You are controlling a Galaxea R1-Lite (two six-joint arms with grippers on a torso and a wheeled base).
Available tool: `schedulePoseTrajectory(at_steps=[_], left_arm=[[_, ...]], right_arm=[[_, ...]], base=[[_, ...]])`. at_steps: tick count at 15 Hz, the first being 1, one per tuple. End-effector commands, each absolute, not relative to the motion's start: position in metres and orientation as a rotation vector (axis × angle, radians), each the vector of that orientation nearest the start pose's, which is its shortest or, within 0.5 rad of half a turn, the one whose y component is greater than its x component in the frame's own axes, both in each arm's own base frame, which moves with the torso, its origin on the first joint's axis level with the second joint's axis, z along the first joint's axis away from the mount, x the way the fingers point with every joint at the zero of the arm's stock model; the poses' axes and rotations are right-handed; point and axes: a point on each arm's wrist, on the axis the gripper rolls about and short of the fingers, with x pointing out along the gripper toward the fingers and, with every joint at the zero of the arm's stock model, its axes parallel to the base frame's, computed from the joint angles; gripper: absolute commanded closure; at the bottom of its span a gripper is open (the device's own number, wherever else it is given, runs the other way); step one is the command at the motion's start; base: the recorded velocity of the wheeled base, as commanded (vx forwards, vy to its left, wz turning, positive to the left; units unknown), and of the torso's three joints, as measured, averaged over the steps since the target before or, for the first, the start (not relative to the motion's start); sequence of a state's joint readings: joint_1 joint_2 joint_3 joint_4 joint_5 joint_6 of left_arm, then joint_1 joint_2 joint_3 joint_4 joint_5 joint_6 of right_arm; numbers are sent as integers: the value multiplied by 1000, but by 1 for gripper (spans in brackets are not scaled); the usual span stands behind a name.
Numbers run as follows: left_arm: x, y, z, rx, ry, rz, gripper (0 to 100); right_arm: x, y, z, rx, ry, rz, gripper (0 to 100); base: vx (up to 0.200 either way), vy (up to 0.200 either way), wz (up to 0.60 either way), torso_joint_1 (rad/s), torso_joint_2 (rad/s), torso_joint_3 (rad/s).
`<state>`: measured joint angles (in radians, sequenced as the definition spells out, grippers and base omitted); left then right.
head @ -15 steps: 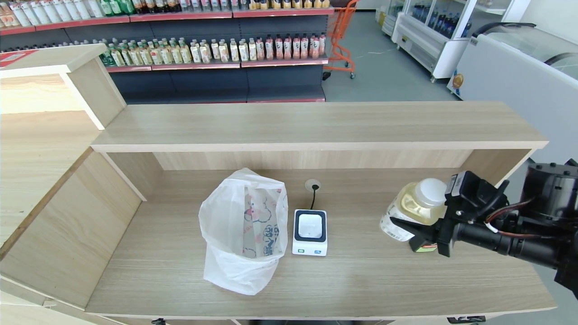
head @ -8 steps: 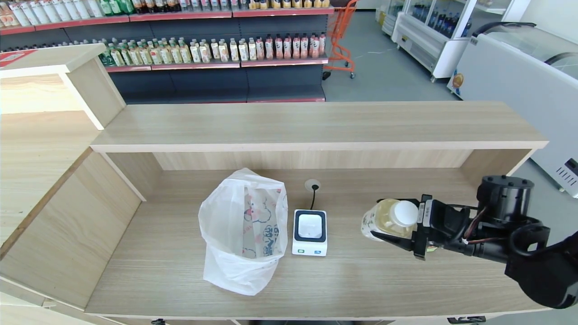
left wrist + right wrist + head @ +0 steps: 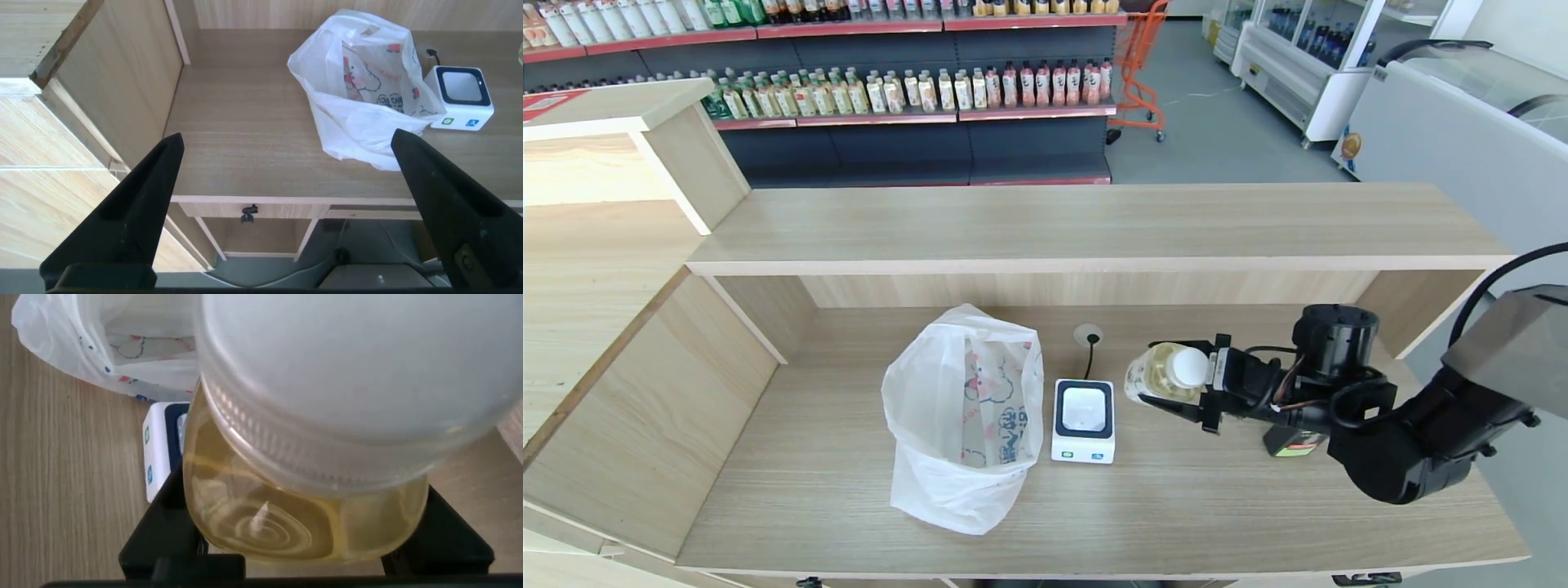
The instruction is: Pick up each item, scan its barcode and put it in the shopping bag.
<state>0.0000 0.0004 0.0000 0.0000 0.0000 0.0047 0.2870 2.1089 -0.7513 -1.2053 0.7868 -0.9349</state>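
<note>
Pinching white-capped bottle [image 3: 1153, 380] of yellow liquid in right claw [image 3: 1164, 374], tipped sideways, just beside scanner [image 3: 1084, 408] at its 3 o'clock. Holding left claw [image 3: 288, 137] spread wide. Cannot read bottle's label, nor lettering under cartoon print on shopping bag [image 3: 964, 416]. Cannot make out small item [image 3: 1289, 445] on tabletop [image 3: 1176, 506], half hidden behind right arm.

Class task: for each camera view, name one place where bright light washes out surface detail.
Head view: the side counter at the robot's left glares almost white. Left wrist view: that counter glares too. Right wrist view: the cap of the bottle bleaches white.
</note>
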Motion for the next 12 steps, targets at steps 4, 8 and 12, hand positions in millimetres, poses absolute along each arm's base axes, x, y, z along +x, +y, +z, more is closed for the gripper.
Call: schedulePoseTrajectory(at_steps=[4,8,12], left_arm=[[-23,0,75,5,0,0,0],[-23,0,75,5,0,0,0],[-23,0,75,5,0,0,0]], right_arm=[[353,133,64,-769,-348,1129,100],[363,144,58,-769,-372,1146,100],[372,147,53,-771,-395,1159,100]], base=[[0,0,0,0,0,0],[0,0,0,0,0,0],[0,0,0,0,0,0]])
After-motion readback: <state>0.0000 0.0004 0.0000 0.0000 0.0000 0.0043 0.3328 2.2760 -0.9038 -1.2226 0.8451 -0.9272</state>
